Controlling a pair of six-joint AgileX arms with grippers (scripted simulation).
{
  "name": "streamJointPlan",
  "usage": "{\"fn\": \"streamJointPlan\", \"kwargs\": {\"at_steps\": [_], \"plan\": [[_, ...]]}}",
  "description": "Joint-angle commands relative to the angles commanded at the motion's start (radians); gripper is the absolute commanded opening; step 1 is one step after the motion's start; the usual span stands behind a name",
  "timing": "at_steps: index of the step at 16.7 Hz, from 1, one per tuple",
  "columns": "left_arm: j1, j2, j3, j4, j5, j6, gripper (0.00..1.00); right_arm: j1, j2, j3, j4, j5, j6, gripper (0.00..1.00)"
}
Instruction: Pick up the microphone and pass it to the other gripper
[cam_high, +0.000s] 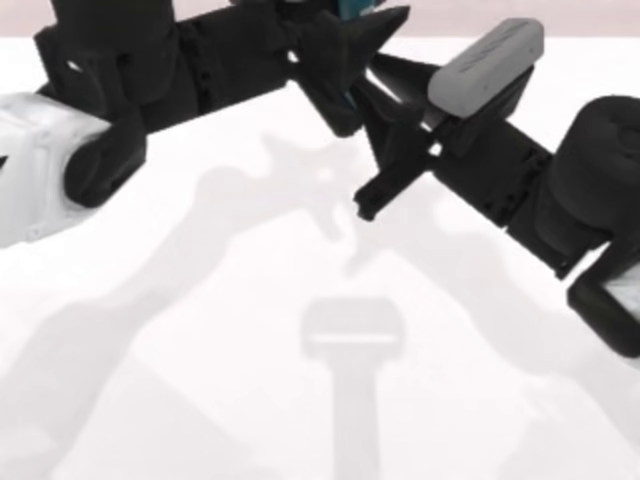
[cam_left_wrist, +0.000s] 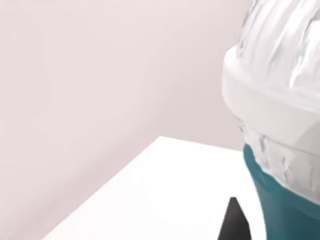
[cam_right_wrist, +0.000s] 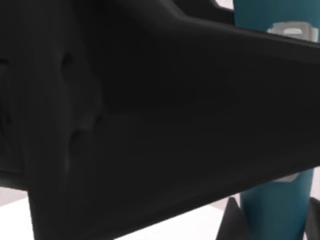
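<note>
The plain white desk (cam_high: 200, 330) carries only the arms' grey shadows. Above its far edge, the two white AgileX arms with black wrists meet near the middle of the top view. The left black two-fingered pincer (cam_high: 350, 75) reaches in from the left, its pointed fingers closed on the microphone with the slim teal handle and silvery-white mesh head (cam_left_wrist: 280, 125), of which the top view shows only a sliver of teal at its upper edge. The right black pincer (cam_high: 385, 130), with a grey rounded block on top, comes in from the right with its fingers closed on the microphone too, just beside the left pincer. In the right wrist view, the teal handle stands upright behind a dark finger, its small white switch (cam_right_wrist: 294, 30) visible.
</note>
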Motion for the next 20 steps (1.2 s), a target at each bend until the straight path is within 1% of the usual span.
{"fn": "streamJointPlan", "kwargs": {"at_steps": [10, 11, 20], "plan": [[0.000, 0.000, 0.000, 0.000, 0.000, 0.000, 0.00, 0.000, 0.000, 0.000, 0.000, 0.000, 0.000, 0.98], [0.000, 0.000, 0.000, 0.000, 0.000, 0.000, 0.00, 0.000, 0.000, 0.000, 0.000, 0.000, 0.000, 1.00], [0.002, -0.004, 0.002, -0.001, -0.001, 0.003, 0.00, -0.003, 0.002, -0.006, 0.000, 0.002, -0.002, 1.00]]}}
